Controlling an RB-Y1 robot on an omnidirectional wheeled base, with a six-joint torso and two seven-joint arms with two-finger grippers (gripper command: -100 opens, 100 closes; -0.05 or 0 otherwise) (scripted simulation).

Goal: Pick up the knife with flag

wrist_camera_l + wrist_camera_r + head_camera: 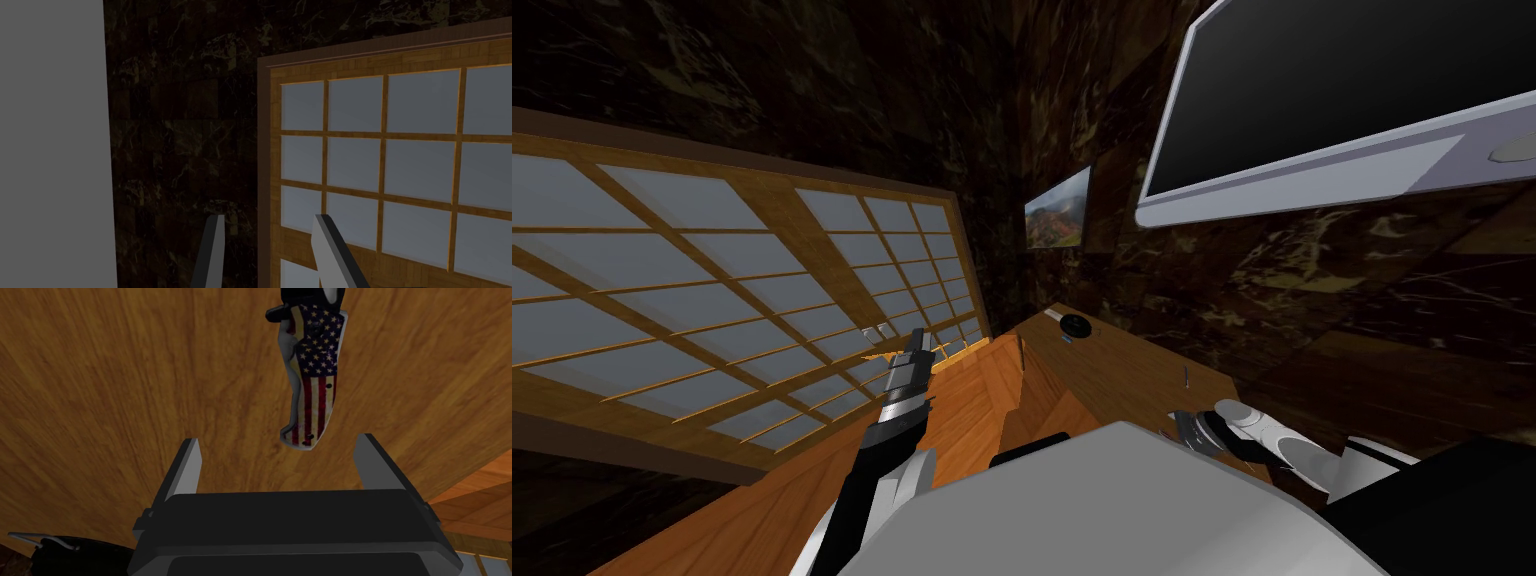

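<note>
Right hand hovers spread wide over the wooden tabletop. The flag knife lies flat just beyond its fingertips, untouched, near the tabletop's edge. Left hand is parted, empty, raised at left.

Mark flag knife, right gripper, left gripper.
flag knife [315, 378], right wrist view, middle of the flag-printed handle.
right gripper [280, 438], right wrist view, midway between its open fingertips.
left gripper [269, 216], left wrist view, midway between its fingertips.

wooden desk | black round object (far end); monitor | landscape picture
</note>
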